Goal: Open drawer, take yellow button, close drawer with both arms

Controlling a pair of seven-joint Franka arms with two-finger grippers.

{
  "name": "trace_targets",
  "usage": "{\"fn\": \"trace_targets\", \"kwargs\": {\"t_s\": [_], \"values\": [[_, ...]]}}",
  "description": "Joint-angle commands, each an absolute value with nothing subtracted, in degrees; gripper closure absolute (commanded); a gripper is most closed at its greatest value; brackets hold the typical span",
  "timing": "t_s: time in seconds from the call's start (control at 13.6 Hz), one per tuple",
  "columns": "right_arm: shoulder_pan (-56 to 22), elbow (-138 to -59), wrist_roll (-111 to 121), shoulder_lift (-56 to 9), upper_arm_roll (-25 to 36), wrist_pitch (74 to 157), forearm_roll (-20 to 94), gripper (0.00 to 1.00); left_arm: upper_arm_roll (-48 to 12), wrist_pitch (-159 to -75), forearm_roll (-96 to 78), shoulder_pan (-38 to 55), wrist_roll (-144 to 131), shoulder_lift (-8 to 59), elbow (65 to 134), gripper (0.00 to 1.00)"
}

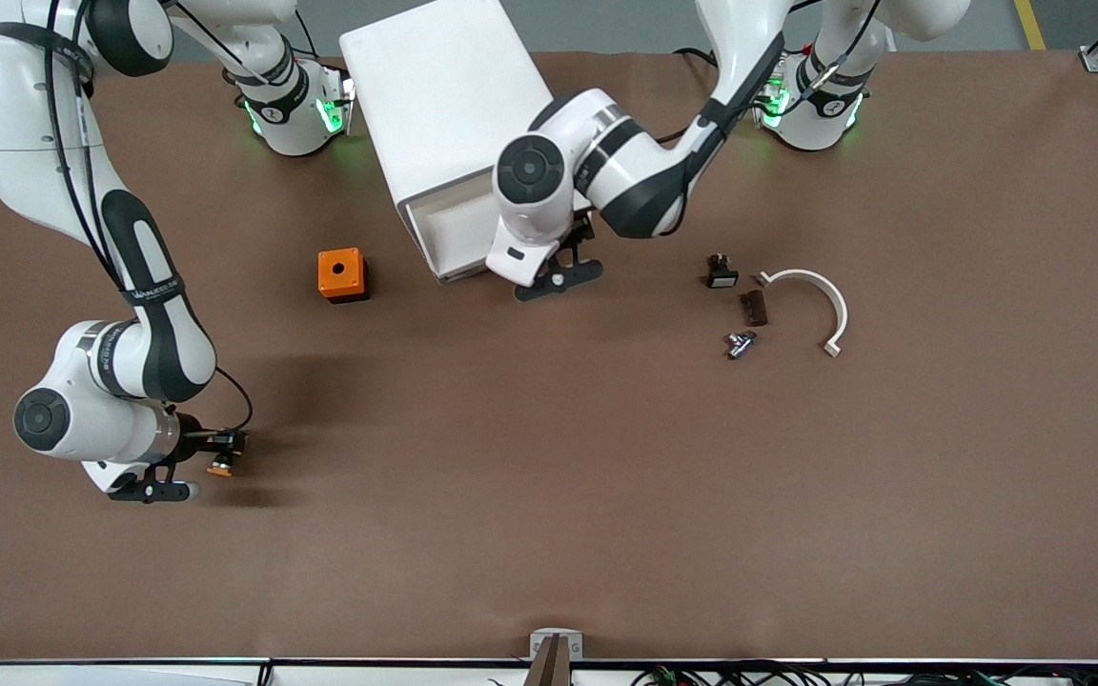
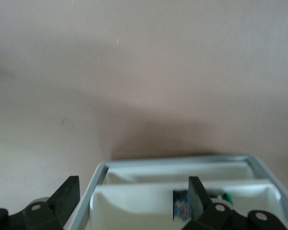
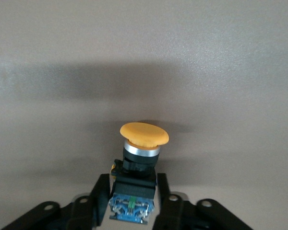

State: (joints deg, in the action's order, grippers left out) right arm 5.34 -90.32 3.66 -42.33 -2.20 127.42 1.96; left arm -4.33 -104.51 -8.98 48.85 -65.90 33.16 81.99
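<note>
The button point(image 3: 143, 143) has an orange cap and a black-and-blue body. It lies on the brown table point(image 1: 549, 476) toward the right arm's end, near the front camera point(image 1: 221, 467). My right gripper point(image 3: 133, 180) point(image 1: 225, 446) is low over the table, its fingers on either side of the button's body, slightly open with a thin gap. The drawer point(image 1: 444, 238) at the top of the white cabinet point(image 1: 444, 105) stands pulled out. My left gripper point(image 2: 133, 185) point(image 1: 576, 243) is open at the drawer's rim point(image 2: 177, 163), with one finger outside the tray and one over it.
An orange box point(image 1: 341, 274) with a round hole stands beside the cabinet. Toward the left arm's end lie a small black button with a white face point(image 1: 721, 273), a brown piece point(image 1: 754, 307), a metal part point(image 1: 740, 343) and a white curved piece point(image 1: 821, 295). A blue item point(image 2: 181, 205) sits in the drawer.
</note>
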Motion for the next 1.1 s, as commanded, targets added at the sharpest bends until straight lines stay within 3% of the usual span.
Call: {"fn": "trace_targets", "kwargs": {"t_s": [0.0,0.29,1.03], "values": [[6.5,-87.6,4.0,-42.5,-3.3,126.9,1.4,0.01,-4.3,-101.8,-8.9,51.3,-68.1,32.6,82.0,0.01],[7.0,-87.1,4.0,-38.6,-3.4,122.3,1.4,0.0,-5.0,-101.2,-9.0,54.0,-69.8,33.0,81.9,0.01],[6.9,-87.9,3.9,-18.7,-3.7,108.9,2.2,0.0,-4.5,-101.2,-8.0,53.4,-68.2,33.4,81.6,0.01]]}}
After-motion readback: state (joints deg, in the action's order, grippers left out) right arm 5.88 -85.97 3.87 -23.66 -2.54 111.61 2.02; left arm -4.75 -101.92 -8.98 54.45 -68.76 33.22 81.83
